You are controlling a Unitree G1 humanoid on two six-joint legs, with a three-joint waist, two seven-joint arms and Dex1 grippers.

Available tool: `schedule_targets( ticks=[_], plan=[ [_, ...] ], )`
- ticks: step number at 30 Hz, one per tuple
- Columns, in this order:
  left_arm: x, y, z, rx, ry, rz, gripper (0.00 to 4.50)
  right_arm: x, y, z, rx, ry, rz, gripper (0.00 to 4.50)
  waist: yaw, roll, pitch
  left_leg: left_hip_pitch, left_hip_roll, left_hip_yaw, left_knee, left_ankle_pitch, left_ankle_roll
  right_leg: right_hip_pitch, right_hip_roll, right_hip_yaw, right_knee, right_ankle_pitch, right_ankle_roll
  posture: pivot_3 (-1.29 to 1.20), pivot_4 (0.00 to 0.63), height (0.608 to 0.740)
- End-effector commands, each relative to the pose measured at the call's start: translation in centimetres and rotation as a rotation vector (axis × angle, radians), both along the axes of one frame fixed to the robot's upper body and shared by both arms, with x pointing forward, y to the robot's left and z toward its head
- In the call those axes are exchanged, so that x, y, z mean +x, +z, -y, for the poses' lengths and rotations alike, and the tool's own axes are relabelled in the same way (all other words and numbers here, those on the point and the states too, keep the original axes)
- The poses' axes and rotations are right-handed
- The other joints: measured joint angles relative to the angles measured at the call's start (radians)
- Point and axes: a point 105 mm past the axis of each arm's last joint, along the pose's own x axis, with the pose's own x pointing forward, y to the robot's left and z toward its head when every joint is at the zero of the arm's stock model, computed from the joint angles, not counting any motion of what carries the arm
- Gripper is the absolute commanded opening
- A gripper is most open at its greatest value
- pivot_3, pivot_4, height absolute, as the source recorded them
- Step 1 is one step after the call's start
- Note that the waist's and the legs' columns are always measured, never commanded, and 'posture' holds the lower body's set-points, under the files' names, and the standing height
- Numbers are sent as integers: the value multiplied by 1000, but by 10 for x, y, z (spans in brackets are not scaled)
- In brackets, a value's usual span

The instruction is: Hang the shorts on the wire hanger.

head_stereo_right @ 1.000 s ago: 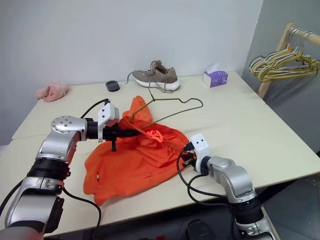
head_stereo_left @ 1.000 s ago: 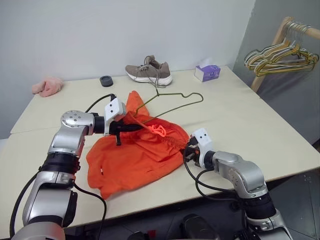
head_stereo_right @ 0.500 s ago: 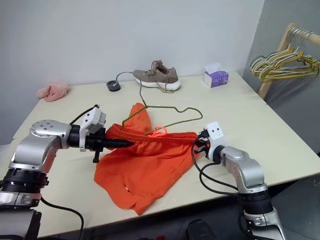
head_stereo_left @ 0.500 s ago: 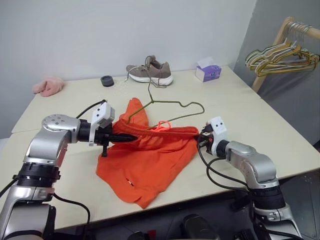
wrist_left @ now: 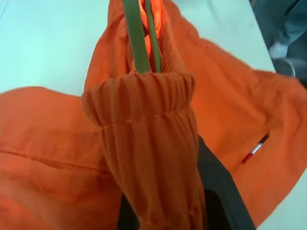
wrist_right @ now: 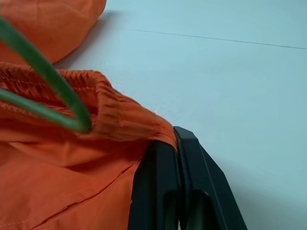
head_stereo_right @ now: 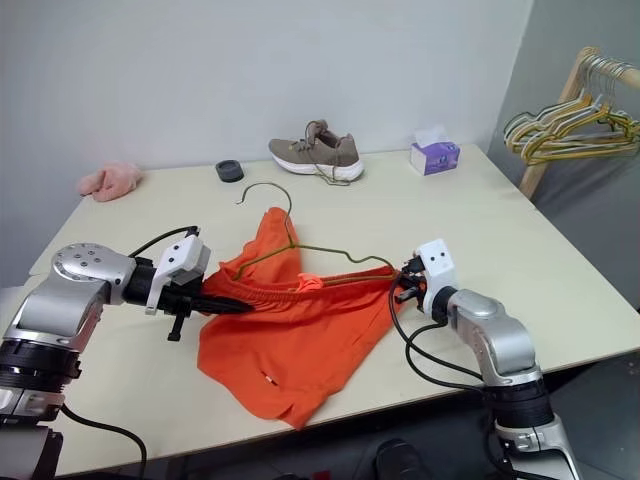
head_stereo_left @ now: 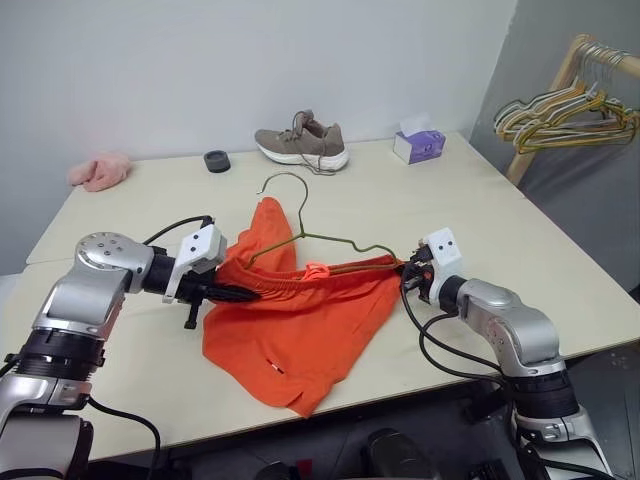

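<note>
Left gripper (head_stereo_left: pixel 243 295) pinches one end of the shorts' (head_stereo_left: pixel 300 325) elastic waistband, right gripper (head_stereo_left: pixel 408 275) clamps the other end, band stretched taut between them. Shorts hang off the band onto the table (head_stereo_left: pixel 500 230), in front of the sneaker (head_stereo_left: pixel 300 145). Wire hanger (head_stereo_left: pixel 320 240) runs inside the waistband, hook poking up toward the sneaker. Risk: taut elastic slips from a pinch and snaps back, popping the hanger shoulder out.

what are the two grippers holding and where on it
Both hold the shorts by the waistband: left gripper at one end, right gripper at the other.
</note>
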Motion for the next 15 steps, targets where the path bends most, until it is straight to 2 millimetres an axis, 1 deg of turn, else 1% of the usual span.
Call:
schedule_targets(
  ticks=[1, 8, 12, 15],
  plan=[
    [7, 10, -17, 44, 64, 52, 2, 8, 17, 32, -40, -121, 73, 0, 4, 0, 0, 0, 0, 0, 0, 0, 0, 0, 0, 0, 0, 0, 0, -266, 24, 740],
    [8, 10, -16, 22, 68, 50, 2, 6, 17, 31, -45, -110, 71, 0, 13, 0, 0, 0, 0, 0, 0, 0, 0, 0, 0, 0, 0, 0, 0, -267, 25, 740],
    [2, 3, -17, 59, 41, 27, 1, 6, 18, 29, -48, -102, 80, 0, 13, 0, 0, 0, 0, 0, 0, 0, 0, 0, 0, 0, 0, 0, 0, -267, 26, 740],
    [0, -7, -23, 126, 35, 26, 1, 6, 22, 29, -66, -90, 96, 0, 13, 0, 0, 0, 0, 0, 0, 0, 0, 0, 0, 0, 0, 0, 0, -268, 26, 740]
  ],
)
